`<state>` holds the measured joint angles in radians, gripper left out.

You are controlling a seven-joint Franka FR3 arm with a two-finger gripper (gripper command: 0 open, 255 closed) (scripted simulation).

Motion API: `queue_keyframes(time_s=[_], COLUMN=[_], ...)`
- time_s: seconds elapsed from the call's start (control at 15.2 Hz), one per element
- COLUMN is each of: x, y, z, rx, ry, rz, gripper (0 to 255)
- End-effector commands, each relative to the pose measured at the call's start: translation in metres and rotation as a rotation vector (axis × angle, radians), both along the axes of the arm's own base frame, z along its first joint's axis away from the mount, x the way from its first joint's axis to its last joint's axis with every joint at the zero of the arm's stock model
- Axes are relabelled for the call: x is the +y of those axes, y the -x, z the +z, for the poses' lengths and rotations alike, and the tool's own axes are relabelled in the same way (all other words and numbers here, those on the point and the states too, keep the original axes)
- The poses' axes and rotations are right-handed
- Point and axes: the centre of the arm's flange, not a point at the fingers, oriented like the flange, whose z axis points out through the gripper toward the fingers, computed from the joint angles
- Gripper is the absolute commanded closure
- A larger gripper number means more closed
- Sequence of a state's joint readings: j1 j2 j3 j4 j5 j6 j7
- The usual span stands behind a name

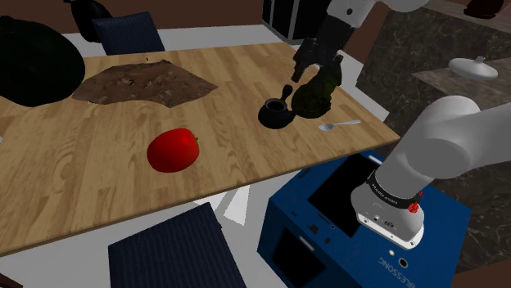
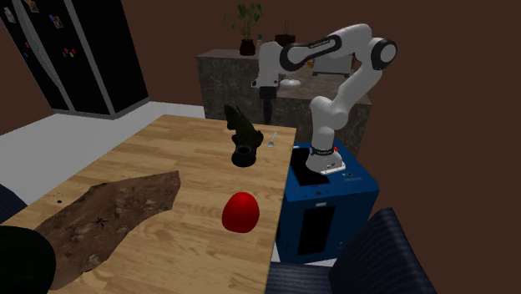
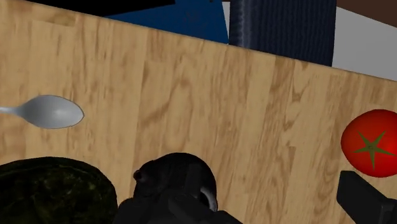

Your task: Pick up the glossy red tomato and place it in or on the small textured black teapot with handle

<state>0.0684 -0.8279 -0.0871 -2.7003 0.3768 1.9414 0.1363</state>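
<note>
The glossy red tomato lies on the wooden table near its front edge, also seen as tomato and tomato. The small black teapot stands toward the shoulder view's right, beside a dark green lumpy object; teapot, teapot. My gripper hangs in the air above the teapot and green object, well away from the tomato, gripper. In the wrist view the gripper is open, its fingers apart with nothing between them.
A silver spoon lies near the table's edge by the green object. A brown ragged mat and a large black shape occupy the far side. Dark blue chairs stand around the table; the blue stand is close by.
</note>
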Motion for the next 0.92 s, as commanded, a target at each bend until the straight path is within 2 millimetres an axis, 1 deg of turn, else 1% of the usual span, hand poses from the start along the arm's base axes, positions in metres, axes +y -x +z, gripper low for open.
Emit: queue_keyframes(time_s=[0.0,0.4,0.86], x=[0.009,0.048,0.106], y=[-0.001,-0.008,-0.025], z=[-0.022,-0.084,-0.146], rx=[-0.022,-0.081,-0.150], ry=[-0.067,-0.258,-0.481], rz=[-0.032,-0.115,-0.210], gripper=[0,0,0])
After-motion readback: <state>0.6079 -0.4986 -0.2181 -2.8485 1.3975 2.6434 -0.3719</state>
